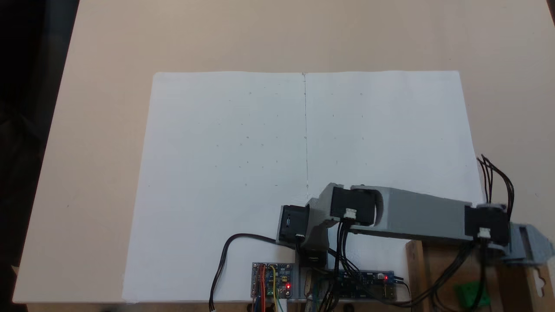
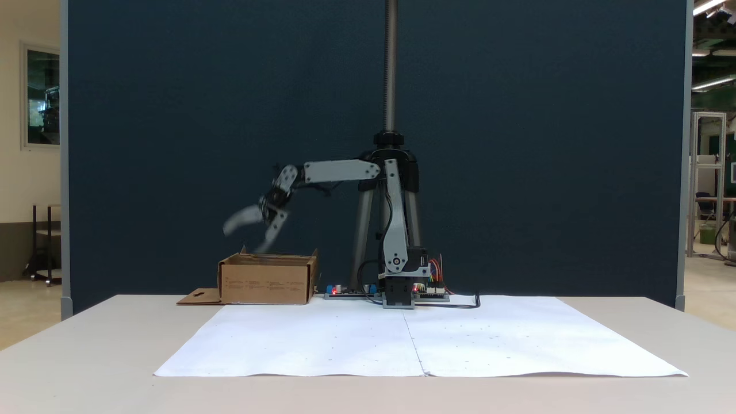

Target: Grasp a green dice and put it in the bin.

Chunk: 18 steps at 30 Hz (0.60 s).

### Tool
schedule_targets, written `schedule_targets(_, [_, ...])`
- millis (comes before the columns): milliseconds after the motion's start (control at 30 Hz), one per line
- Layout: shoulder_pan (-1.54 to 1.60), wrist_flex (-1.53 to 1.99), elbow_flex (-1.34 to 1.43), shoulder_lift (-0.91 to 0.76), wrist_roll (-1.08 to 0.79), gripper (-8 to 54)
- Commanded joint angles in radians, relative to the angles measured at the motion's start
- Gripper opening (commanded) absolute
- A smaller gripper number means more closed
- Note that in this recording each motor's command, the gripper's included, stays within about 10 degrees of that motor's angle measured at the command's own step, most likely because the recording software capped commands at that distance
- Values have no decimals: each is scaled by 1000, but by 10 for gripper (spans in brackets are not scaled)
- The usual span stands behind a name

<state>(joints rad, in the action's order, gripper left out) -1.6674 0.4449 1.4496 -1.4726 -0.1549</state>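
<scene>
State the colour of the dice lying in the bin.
Bright green. The dice shows best in a fixed view from above, inside the brown bin.

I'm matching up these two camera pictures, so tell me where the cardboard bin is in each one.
In a fixed view, the bin is in the bottom right corner, partly under the arm.
In a fixed view, the bin stands left of centre, behind the paper.
Shared landmark: the white paper sheet; in both fixed views the bin lies just off the sheet's corner nearest the arm's base.
</scene>
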Motion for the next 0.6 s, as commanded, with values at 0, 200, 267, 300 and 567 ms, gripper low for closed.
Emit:
schedule_targets(0, [87,-98,-106,-87,144,431])
schedule_targets(200, [379,-123,-222,-135,218,433])
schedule_targets(267, [480,-163,-222,-164,218,433])
schedule_targets(300, [532,-189,-222,-172,218,433])
schedule_targets(567, [943,-235,-144,-259,218,433])
